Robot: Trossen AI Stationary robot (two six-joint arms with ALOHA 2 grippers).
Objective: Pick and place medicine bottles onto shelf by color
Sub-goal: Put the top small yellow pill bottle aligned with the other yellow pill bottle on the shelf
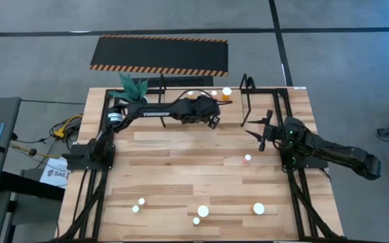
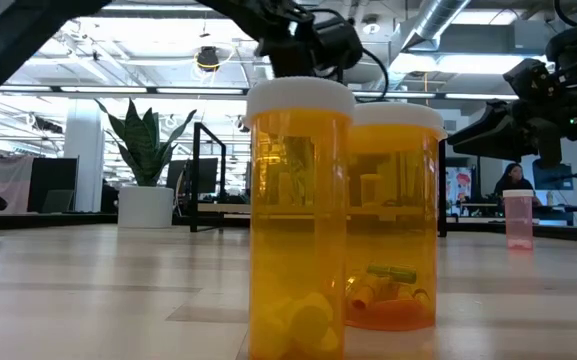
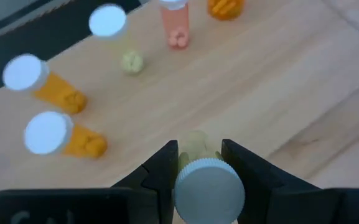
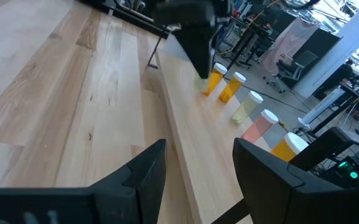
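left gripper (image 3: 199,163) clamps pale bottle (image 3: 208,186) over shelf (image 1: 248,94); orange bottles (image 3: 64,138) beside; right gripper (image 4: 198,168) apart, empty.

held bottle (image 3: 209,186) cut off by the edge; its colour pale yellow-green.

The shelf (image 1: 248,88) is standing along the worktop's (image 1: 181,162) far edge, with a row of bottles (image 4: 229,87) sitting on it. A plant (image 1: 133,86) is sitting at its left end. Five bottles (image 1: 202,210) are standing near the front edge, and one bottle (image 1: 247,159) is standing alone toward the right.
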